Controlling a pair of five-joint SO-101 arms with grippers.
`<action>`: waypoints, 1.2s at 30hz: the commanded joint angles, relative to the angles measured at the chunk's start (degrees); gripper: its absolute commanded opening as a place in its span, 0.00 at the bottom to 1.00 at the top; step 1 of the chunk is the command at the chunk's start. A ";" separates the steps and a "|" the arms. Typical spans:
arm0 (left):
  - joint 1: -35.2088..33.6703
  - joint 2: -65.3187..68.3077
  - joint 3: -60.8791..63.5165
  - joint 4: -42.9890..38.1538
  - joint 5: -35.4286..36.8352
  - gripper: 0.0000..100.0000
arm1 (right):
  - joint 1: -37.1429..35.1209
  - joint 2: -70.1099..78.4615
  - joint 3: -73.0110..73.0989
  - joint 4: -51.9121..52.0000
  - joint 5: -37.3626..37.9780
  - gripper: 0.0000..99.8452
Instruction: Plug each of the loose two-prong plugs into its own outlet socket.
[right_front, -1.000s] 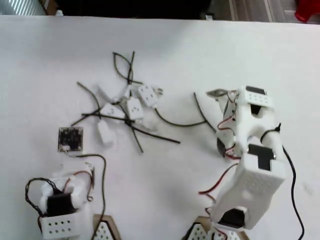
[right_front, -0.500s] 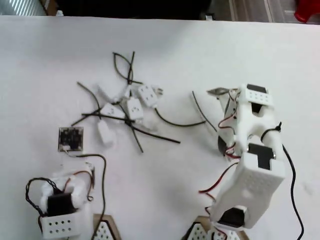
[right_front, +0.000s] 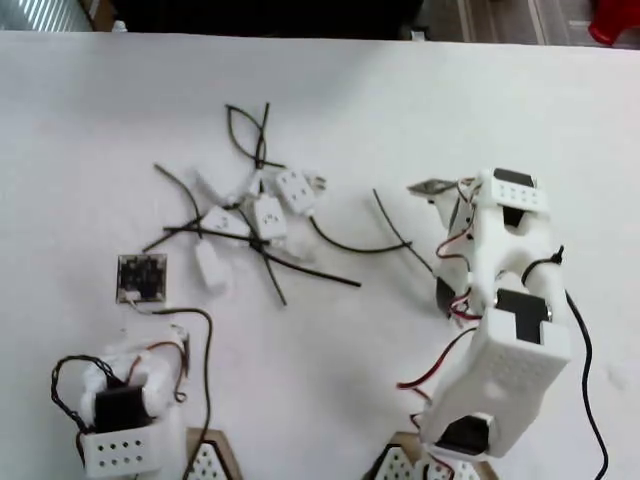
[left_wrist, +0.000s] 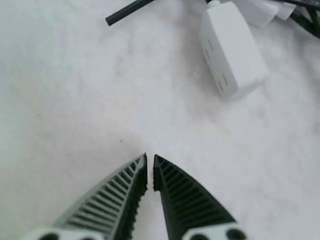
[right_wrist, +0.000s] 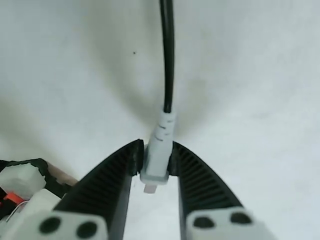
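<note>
My right gripper (right_wrist: 156, 167) is shut on a white two-prong plug (right_wrist: 159, 152); its black cable (right_wrist: 166, 55) runs away over the table. In the high view that cable (right_front: 400, 230) slants from the right arm (right_front: 505, 290) toward the table's middle. Several white outlet sockets (right_front: 268, 215) lie in a tangle of black cables at centre left. One white socket block (left_wrist: 231, 50) lies ahead of my left gripper (left_wrist: 150, 167), which is shut with nothing in it, low over the bare white table. The left arm (right_front: 120, 405) sits folded at the near left corner.
A small black square board (right_front: 141, 277) with a thin wire lies near the left arm. Another black cable (right_front: 350, 247) curves between the socket cluster and the right arm. The table's far edge (right_front: 320, 35) runs along the back.
The free end of the cable in my right gripper has swung a little to the left. The left arm has not moved.
</note>
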 joint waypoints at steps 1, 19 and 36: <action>1.01 -0.22 -0.18 -0.53 -0.53 0.05 | -0.04 -3.82 0.35 0.84 0.62 0.02; 0.84 -0.22 -0.18 -0.70 -0.62 0.05 | 4.35 -21.58 11.78 -9.89 5.36 0.02; 0.84 -0.22 -0.18 -0.70 -0.53 0.05 | 3.91 -5.05 6.33 -10.68 5.01 0.14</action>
